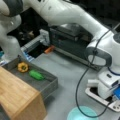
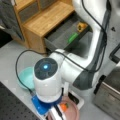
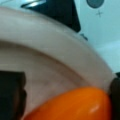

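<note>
My gripper [image 3: 67,100] is low inside a pink plate [image 3: 50,45], open, with its dark fingers [image 3: 12,95] on either side of an orange, carrot-like object [image 3: 75,105]. The right finger seems to touch the orange object, and a small gap shows on the left. In a front view the gripper [image 2: 62,108] reaches down under the white wrist to the orange object [image 2: 64,107] on the pink plate [image 2: 73,112]. In a front view the gripper is at the right edge and the plate is out of view.
A wooden cabinet [image 1: 17,95] [image 2: 45,20] has an open grey drawer [image 1: 47,85] [image 2: 60,35] holding a yellow object [image 1: 23,67] [image 2: 82,26] and a green object [image 1: 36,74] [image 2: 73,38]. A teal bowl [image 1: 82,113] [image 2: 26,77] lies beside the arm. A dark metal box [image 1: 70,40] stands behind.
</note>
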